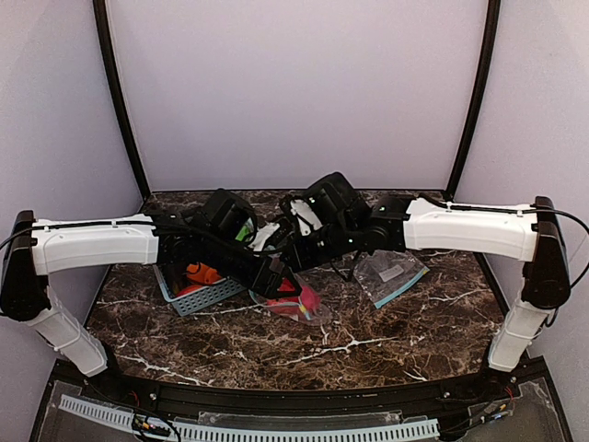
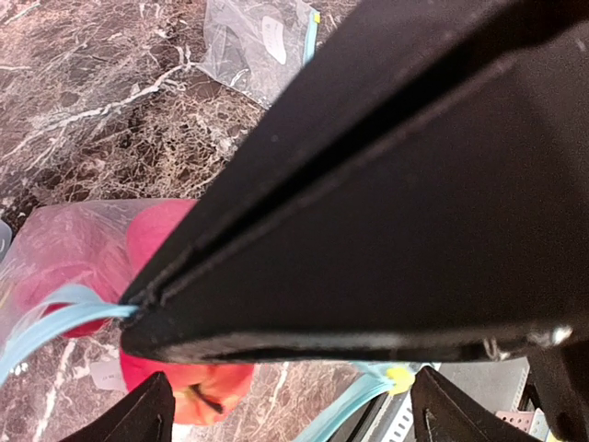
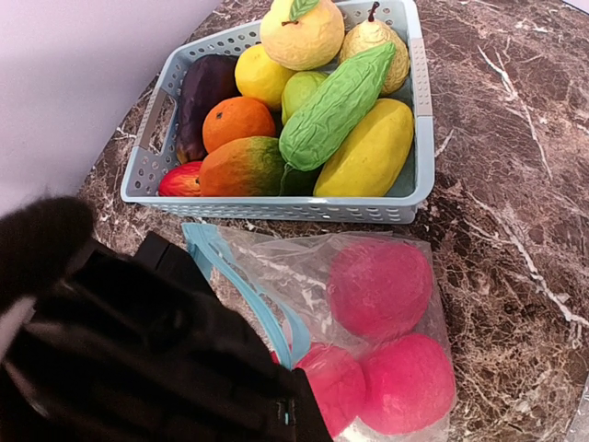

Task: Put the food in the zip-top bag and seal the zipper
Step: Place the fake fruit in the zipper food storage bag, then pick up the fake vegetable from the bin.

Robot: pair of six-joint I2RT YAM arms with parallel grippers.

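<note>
As right gripper [image 2: 138, 318] pinches zipper [image 2: 51, 327], bagged red food [image 3: 380, 287] lies just beside.

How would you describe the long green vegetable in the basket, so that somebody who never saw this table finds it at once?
Find the light-blue mesh basket on the marble table, beside the clear bag of pink balls. The vegetable lies slantwise on top of the pile, against a smooth yellow fruit. It alone is bright green, long and bumpy-skinned.

1. Worktop [image 3: 525, 138]: dark brown marble, white veins.
2. Basket [image 3: 276, 210]: light blue, perforated.
3. Bag [image 3: 276, 262]: clear; zipper [image 3: 213, 250] light blue.
4. Balls [image 3: 379, 287] in bag: pinkish red.
5. Long vegetable [image 3: 336, 106]: green, bumpy.
6. Walls [image 1: 294, 92]: pale lilac.
</note>
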